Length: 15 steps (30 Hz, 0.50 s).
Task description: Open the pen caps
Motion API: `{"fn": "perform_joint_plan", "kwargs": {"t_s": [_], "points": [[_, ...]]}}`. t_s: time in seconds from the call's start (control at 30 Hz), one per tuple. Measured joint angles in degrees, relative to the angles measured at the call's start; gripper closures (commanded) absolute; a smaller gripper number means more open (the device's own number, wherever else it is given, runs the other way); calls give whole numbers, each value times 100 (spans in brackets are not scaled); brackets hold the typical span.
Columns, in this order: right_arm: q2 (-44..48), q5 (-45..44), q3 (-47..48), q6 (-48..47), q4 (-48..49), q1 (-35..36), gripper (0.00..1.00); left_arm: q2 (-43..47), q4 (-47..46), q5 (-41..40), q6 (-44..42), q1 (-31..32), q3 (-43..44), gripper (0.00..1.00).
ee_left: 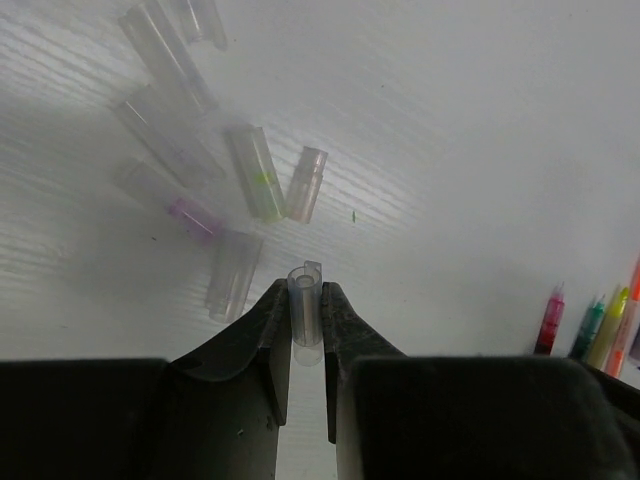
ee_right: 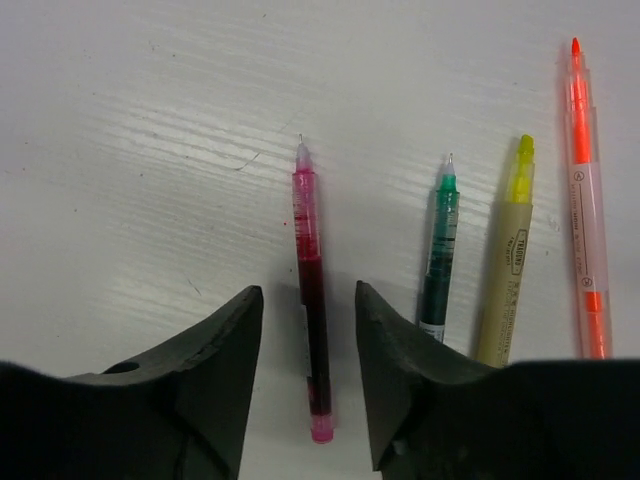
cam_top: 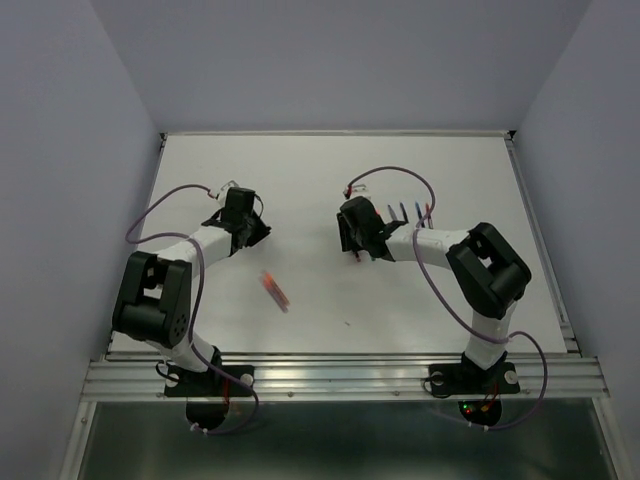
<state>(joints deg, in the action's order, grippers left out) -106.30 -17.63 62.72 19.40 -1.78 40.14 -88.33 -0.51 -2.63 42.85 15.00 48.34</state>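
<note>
Left arm [cam_top: 160, 290] folded, forearm toward 2 o'clock, left gripper [ee_left: 304, 312] pinched on a clear cap [ee_left: 304, 282], right arm [cam_top: 485, 270] folded, forearm toward 9 o'clock, right gripper [ee_right: 308, 295] parted (both wrists tipped down).

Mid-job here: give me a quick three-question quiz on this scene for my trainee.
1. True or false: the left gripper is shut on a clear cap.
2. Which colour of pen lies between the open jaws of the right gripper? A) green B) pink C) orange
3. Fill in: beyond the held cap, loose caps lie on the ____.

Key: 1 true; 2 B, the pink pen; 3 table.
</note>
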Motion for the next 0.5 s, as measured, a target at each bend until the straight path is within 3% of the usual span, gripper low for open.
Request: {"fn": "perform_joint_plan", "kwargs": {"t_s": [0.03,0.1,0.2,0.27,0.33,0.5], "points": [[-20,-20,44,-9,-52,0,38,-66,57,-57,-4,35,20,100],[-20,-26,81,-42,-109,0,35,-199,168,-151,-17,114,79,100],[20,7,157,-59,-188,0,20,-413,350,-251,-42,245,223,100],[142,83,157,-79,-251,0,12,-507,422,-299,-44,317,293,88],[350,192,160,-120,-302,0,2,-544,476,-348,-42,363,330,87],[1073,468,157,-181,-289,0,0,-608,634,-498,-35,424,455,71]]}}
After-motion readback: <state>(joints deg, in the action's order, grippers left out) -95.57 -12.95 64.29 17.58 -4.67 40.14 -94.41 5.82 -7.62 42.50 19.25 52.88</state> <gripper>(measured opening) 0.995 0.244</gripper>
